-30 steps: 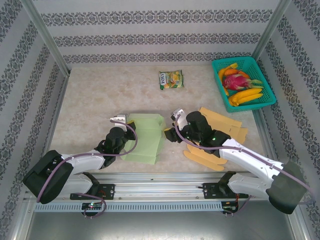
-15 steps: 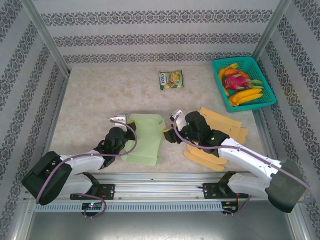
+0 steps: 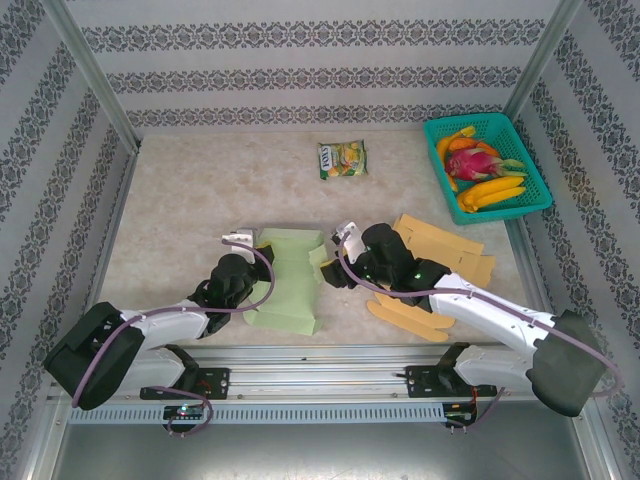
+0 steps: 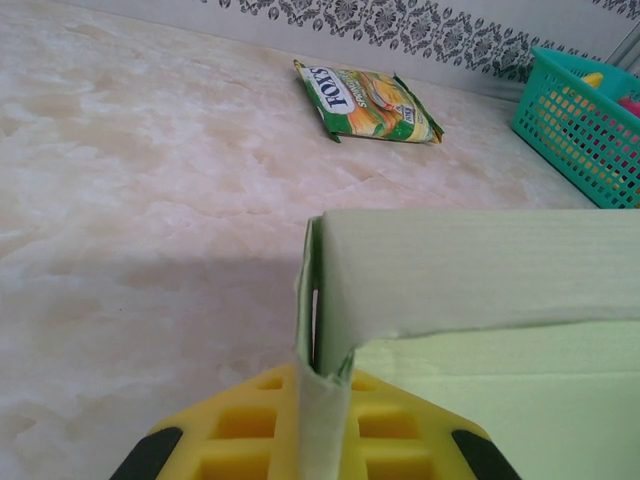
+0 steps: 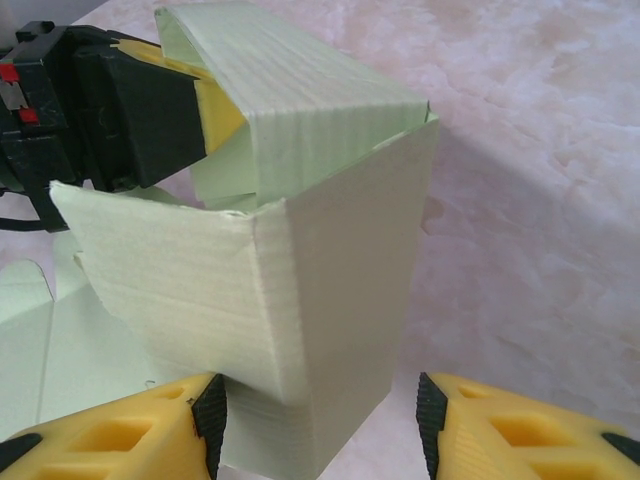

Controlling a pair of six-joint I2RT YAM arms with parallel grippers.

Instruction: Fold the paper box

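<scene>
The pale green paper box (image 3: 288, 290) lies partly folded on the table between the arms. My left gripper (image 3: 260, 246) is shut on its upright left wall (image 4: 318, 330), with the thin sheet pinched between the yellow pads (image 4: 250, 420). A folded panel (image 4: 480, 270) leans right from that wall. My right gripper (image 3: 333, 262) is at the box's right side, open, its jaws straddling a raised folded corner (image 5: 300, 300). Its left pad (image 5: 210, 410) touches the card and its right pad (image 5: 430, 410) stands clear. The left gripper (image 5: 215, 100) shows behind the box in the right wrist view.
A snack packet (image 3: 342, 159) lies at the back centre. A teal basket (image 3: 530, 180) of fruit sits at the back right. Brown cardboard blanks (image 3: 445, 248) and orange flat pieces (image 3: 405, 315) lie under and beside my right arm. Patterned walls enclose the table.
My right gripper has moved left against the box, raising its right side into a standing corner between the jaws. The left gripper has kept its hold and place.
</scene>
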